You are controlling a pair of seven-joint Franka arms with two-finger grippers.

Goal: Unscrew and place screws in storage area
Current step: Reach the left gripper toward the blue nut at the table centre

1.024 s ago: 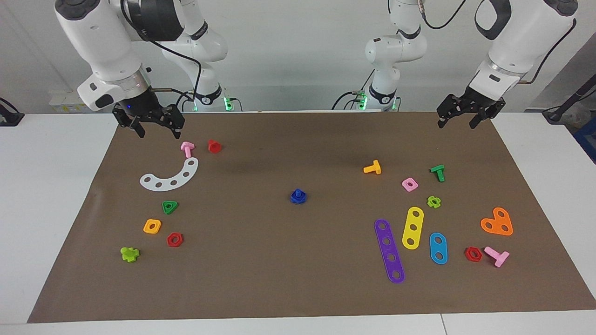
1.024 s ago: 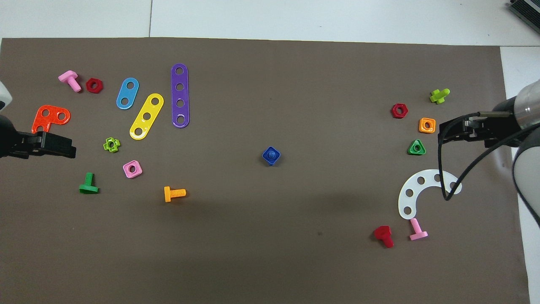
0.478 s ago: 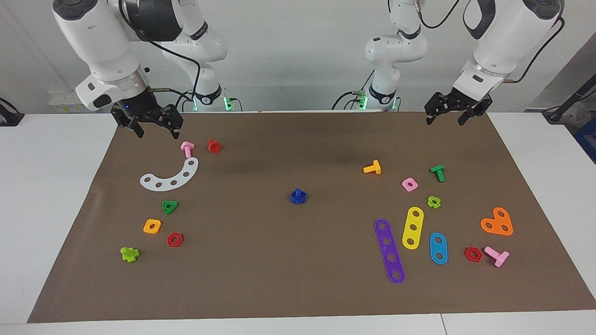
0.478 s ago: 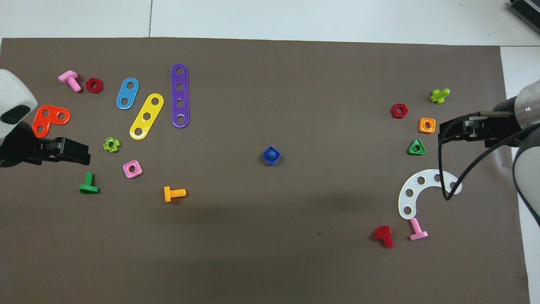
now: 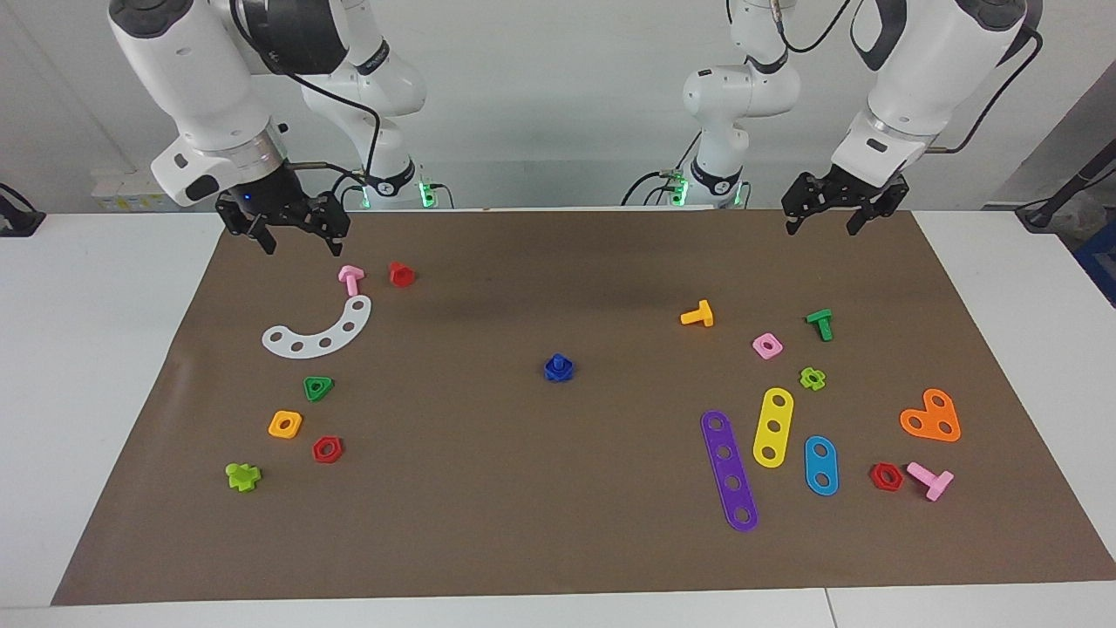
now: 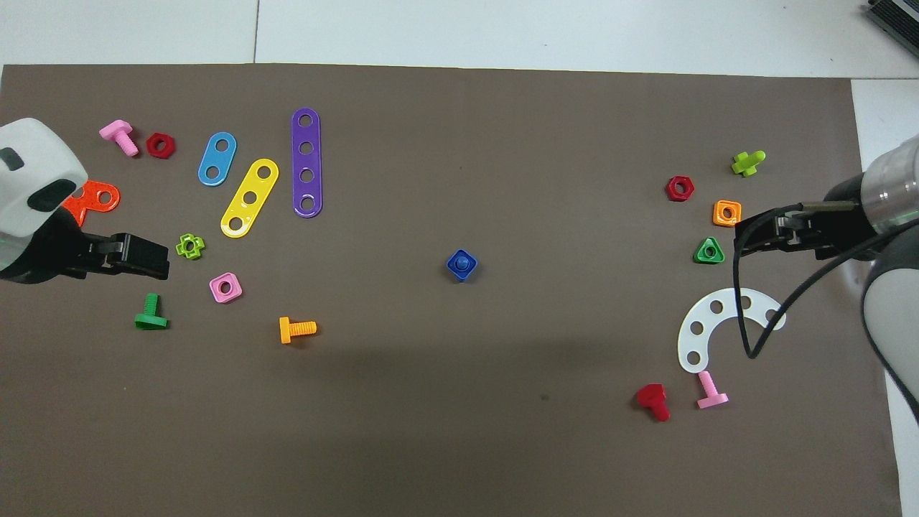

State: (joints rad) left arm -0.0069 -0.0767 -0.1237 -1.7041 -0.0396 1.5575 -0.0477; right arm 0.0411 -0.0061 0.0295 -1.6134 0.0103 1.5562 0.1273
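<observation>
No brand, label or writing is legible on the arms or on the toy parts. The left gripper (image 5: 824, 212) is hanging in the air over the brown paper mat (image 5: 558, 488), about midway between its front and back edges, toward the left arm's end, its wrist tilting down and its fingers standing spread with nothing between them. The right gripper (image 5: 290, 228) is hovering about midway between the mat's front and back edges toward the right arm's end, near the orange square nut and the green triangular nut, its fingers also standing spread and holding nothing. The dark blue bolt with its nut (image 5: 558, 368) is sitting upright in the middle of the mat, well apart from both grippers and from the other loose parts. A purple four-hole strip (image 5: 730, 471) is lying toward the left arm's end, beside a yellow strip (image 5: 773, 426).
</observation>
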